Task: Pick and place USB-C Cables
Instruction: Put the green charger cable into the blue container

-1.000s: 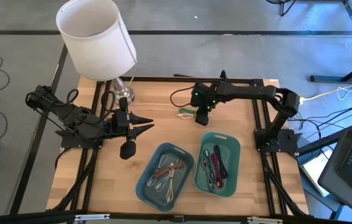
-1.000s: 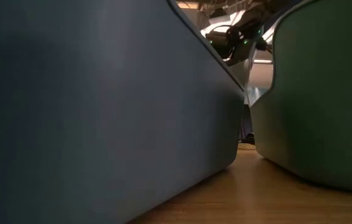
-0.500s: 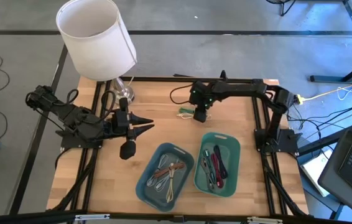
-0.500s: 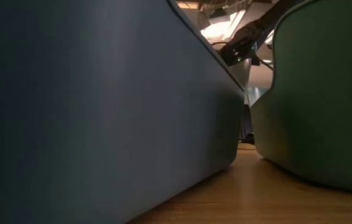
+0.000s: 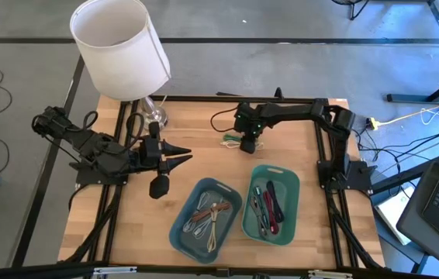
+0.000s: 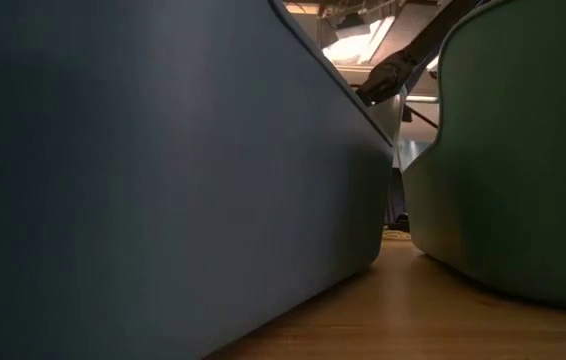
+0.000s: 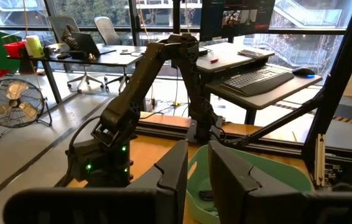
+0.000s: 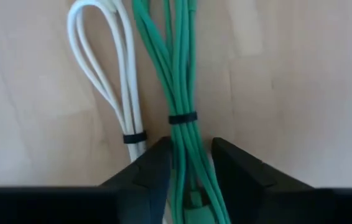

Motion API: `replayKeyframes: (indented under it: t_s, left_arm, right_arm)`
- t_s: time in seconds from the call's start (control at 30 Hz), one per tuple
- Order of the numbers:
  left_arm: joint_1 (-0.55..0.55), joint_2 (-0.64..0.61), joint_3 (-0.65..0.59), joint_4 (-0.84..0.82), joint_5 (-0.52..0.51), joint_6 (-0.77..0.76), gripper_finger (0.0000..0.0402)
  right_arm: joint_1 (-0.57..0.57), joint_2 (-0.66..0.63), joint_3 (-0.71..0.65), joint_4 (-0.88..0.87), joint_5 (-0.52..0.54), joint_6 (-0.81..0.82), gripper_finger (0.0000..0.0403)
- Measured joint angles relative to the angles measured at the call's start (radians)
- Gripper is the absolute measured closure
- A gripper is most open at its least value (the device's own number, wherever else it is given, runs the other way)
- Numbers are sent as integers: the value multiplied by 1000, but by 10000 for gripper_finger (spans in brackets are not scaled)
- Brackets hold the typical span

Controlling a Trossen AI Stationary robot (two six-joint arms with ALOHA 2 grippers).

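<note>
Wooden tabletop (image 8: 300, 93): right gripper (image 8: 188, 163), jaws parted astride the green cable (image 8: 182, 93) just below its tie (image 8: 182, 117), likely light, limp, best pinched there.

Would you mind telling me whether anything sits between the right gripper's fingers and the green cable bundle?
Nothing visible does: the right gripper straddles the green cable on the bare table. The white cable lies alongside, just outside one finger.

Right arm stretched leftward across the far side, its end effector (image 8: 188, 163) pointing down with fingers (image 8: 152, 171) parted, left end effector (image 5: 179, 157) hovering, fingers nearly together.
</note>
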Motion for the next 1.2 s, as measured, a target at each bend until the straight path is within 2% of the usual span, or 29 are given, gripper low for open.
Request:
replayKeyframes:
  t_s: [0.2, 0.3, 0.4, 0.5, 0.6, 0.73, 0.87, 0.97, 1.1, 1.2]
  left_arm:
    - [0, 0, 0, 0, 0, 0, 346]
    - [0, 0, 0, 0, 0, 0, 347]
    - [0, 0, 0, 0, 0, 0, 346]
    - [0, 0, 0, -1, 0, 0, 344]
    - [0, 0, 0, -2, 0, 0, 343]
    - [-7, 0, 0, -4, 0, 0, 345]
    - [-18, 0, 0, -4, -2, 0, 343]
    - [-18, 0, 0, -4, -6, 0, 343]
    - [-18, 0, 0, -4, -8, -10, 346]
    - [-14, 0, 0, -3, -2, -35, 346]
  right_arm:
    - [-1, 0, 3, 1, 18, 5, 383]
    - [1, 3, 25, -39, 87, 42, 388]
    - [2, -5, 67, -164, 169, 43, 391]
    - [-2, -66, 113, -253, 260, 29, 391]
    - [3, -150, 137, -355, 266, 48, 391]
    - [32, -315, 138, -490, 240, 150, 391]
    - [136, -509, 138, -649, 224, 263, 391]
    - [252, -675, 138, -729, 185, 431, 391]
    - [464, -860, 138, -634, 159, 739, 391]
    - [625, -928, 138, -429, 280, 852, 391]
